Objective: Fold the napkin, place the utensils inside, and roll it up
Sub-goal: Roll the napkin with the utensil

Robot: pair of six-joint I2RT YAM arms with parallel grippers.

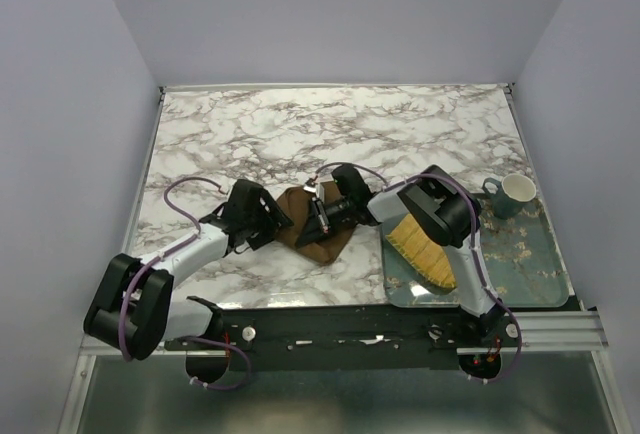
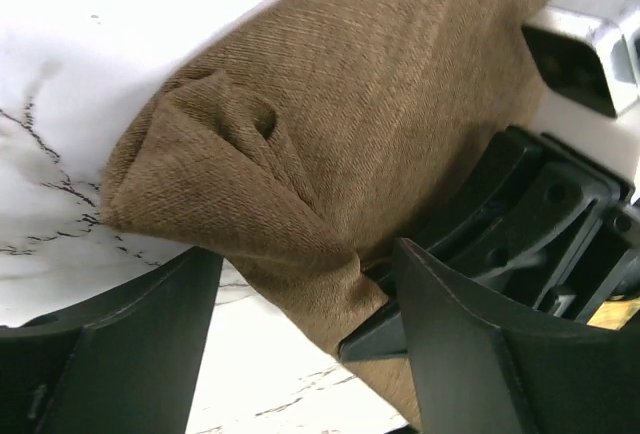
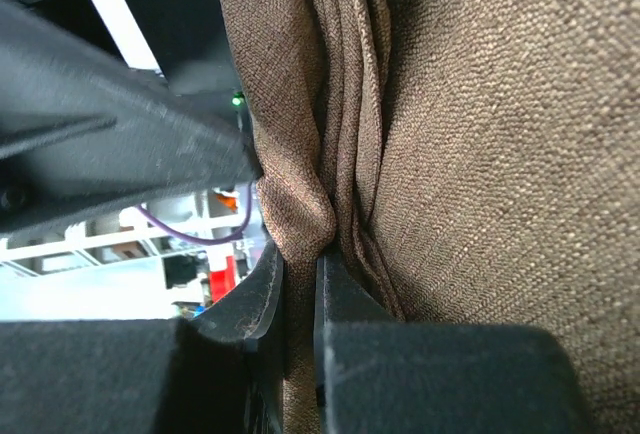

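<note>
The dark brown napkin (image 1: 312, 236) lies bunched on the marble table between my two grippers. In the left wrist view the napkin (image 2: 400, 84) shows a folded, puckered corner. My right gripper (image 1: 320, 216) is shut on a fold of the napkin, and in the right wrist view the cloth (image 3: 480, 154) is pinched between its nearly closed jaws (image 3: 300, 266). My left gripper (image 1: 276, 222) is open, its fingers (image 2: 470, 354) spread wide around the napkin's near edge (image 2: 300, 254) without squeezing it. The fork is hidden.
A teal tray (image 1: 525, 269) sits at the right with a yellow cloth on it and a mug (image 1: 515, 192) at its far end. The right gripper's black body (image 2: 560, 224) lies close to my left fingers.
</note>
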